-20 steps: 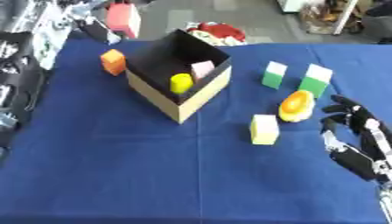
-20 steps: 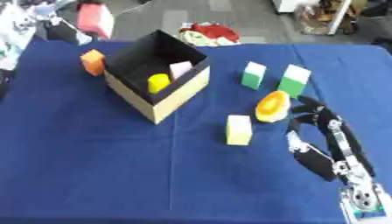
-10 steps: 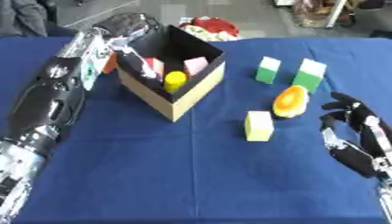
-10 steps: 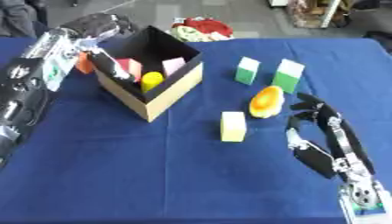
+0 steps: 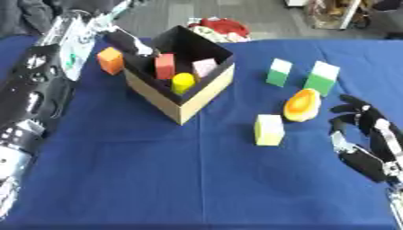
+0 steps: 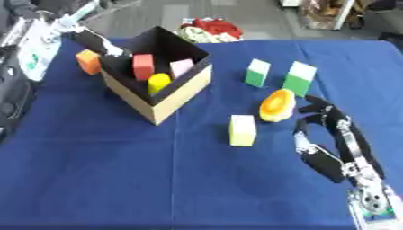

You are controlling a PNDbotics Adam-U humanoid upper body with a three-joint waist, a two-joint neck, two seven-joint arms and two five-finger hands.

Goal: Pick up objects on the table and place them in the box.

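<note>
- The left hand hangs at the far-left rim of the box. Its fingers look fairly straight and seem to hold nothing, though they are hard to make out against the dark box wall.
- Just under that hand, inside the box, stands a red block, with a yellow cylinder and a pink block beside it. My reading is that a drop-off is finishing here.
- An orange cube sits on the blue table just left of the box, near the left hand. It looks like the handiest next pick for that hand.
- The right hand rests well right of the box, fingers loosely curled and gripping nothing.
- Just beside its fingertips lies an orange oval object. A pale yellow-green block stands between it and the box.
- Two green-and-white blocks stand farther back, right of the box.
- Taking the oval would call for the right hand to close round it and carry it left to the box.
- The right eye view shows more of the right forearm and wrist. The left eye view shows more of the left arm.
</note>
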